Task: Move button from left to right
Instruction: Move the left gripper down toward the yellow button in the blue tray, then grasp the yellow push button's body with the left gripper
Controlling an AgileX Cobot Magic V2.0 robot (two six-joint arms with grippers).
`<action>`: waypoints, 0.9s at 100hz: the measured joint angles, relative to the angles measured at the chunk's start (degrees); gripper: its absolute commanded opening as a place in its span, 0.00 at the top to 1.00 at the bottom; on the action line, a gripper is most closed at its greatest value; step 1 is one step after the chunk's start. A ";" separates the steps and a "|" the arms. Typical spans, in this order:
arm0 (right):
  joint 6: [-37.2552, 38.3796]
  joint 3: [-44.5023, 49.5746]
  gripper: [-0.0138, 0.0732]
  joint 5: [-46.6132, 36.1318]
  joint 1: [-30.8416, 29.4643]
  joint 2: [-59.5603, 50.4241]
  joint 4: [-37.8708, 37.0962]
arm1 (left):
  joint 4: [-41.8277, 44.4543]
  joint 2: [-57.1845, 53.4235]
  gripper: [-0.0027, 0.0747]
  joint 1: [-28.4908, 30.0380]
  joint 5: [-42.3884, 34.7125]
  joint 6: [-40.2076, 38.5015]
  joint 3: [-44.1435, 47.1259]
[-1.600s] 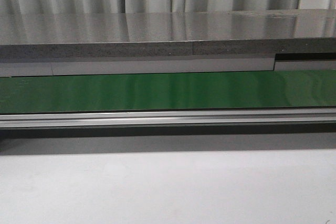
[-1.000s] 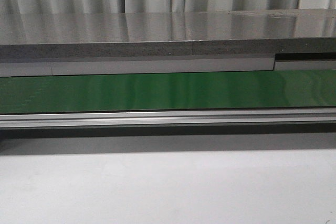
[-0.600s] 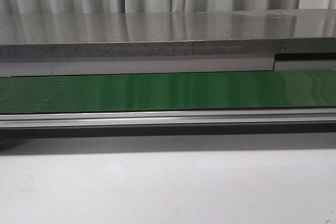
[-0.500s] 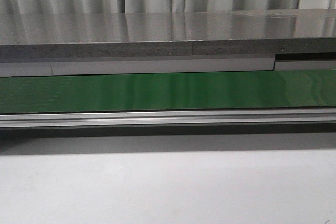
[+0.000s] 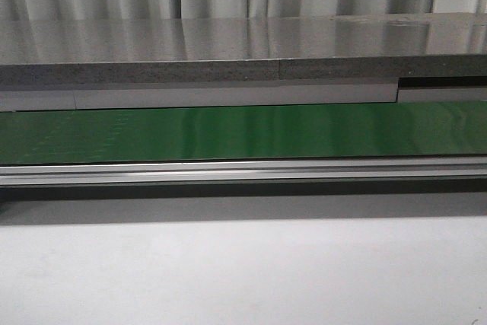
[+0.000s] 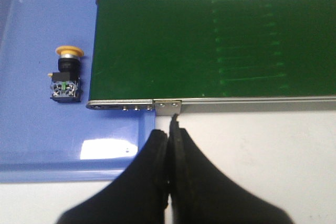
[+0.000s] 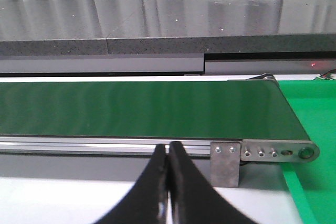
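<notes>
Button (image 6: 65, 74) lies in blue tray (image 6: 31, 145) — left claw (image 6: 169, 135), right claw (image 7: 168, 153) pressed together.

Only the pincers of the robot show, one in each wrist view. The left gripper (image 6: 169, 137) has two matte black fingers (image 6: 152, 166), broad at the base and narrowing to blunt rounded tips; a thin dark seam runs between them, and a small thin tab projects just past the tips. The right gripper (image 7: 167, 153) looks the same: two smooth black fingers (image 7: 184, 187), wide below, tapering to slim tips, with a pale line between them. No cables, screws or markings are visible.
</notes>
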 measured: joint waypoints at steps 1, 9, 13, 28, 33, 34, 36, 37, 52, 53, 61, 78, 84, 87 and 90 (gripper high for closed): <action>0.00 0.00 0.92 0.00 0.00 0.00 0.00 | 0.00 0.56 0.99 0.00 0.29 0.00 -0.26; 0.00 0.00 0.92 0.00 0.00 0.00 0.00 | 0.00 3.29 0.99 0.00 1.05 0.00 -1.00; 0.00 0.00 0.92 0.00 0.00 0.00 0.00 | 0.00 4.29 0.99 0.00 1.18 0.00 -1.11; 0.00 0.00 0.92 0.00 0.00 0.00 0.00 | 0.00 6.96 0.99 0.00 1.43 0.89 -1.24; 0.00 0.00 0.92 0.00 0.00 0.00 0.00 | -0.10 7.08 0.98 0.00 1.43 1.28 -1.24; 0.00 0.00 0.92 0.00 0.00 0.00 0.00 | -0.10 7.08 0.98 0.00 1.43 1.29 -1.24; 0.00 0.00 0.92 0.00 0.00 0.00 0.00 | -0.10 7.08 0.97 0.00 1.43 1.45 -1.24; 0.00 0.00 0.92 0.00 0.00 0.00 0.00 | -0.10 7.08 0.96 0.00 1.43 1.58 -1.24; 0.00 0.00 0.92 0.00 0.00 0.00 0.00 | -0.10 7.08 0.65 0.00 1.33 2.50 -1.34; 0.00 0.00 0.92 0.00 0.00 0.00 0.00 | -0.10 7.08 0.60 0.00 1.33 2.50 -1.34; 0.00 0.00 0.92 0.00 0.00 0.00 0.00 | -0.10 7.08 0.31 0.00 1.33 2.69 -1.34; 0.00 0.00 0.92 0.00 0.00 0.00 0.00 | -0.10 7.08 0.05 0.00 1.33 2.78 -1.34; 0.00 0.00 0.92 0.00 0.00 0.00 0.00 | -0.10 7.08 0.08 0.00 1.33 2.78 -1.34; 0.00 0.00 0.92 0.00 0.00 0.00 0.00 | 0.04 7.08 0.10 0.00 1.33 2.78 -1.34; 0.00 0.00 0.92 0.00 0.00 0.00 0.00 | 0.30 7.08 0.12 0.00 1.33 2.78 -1.34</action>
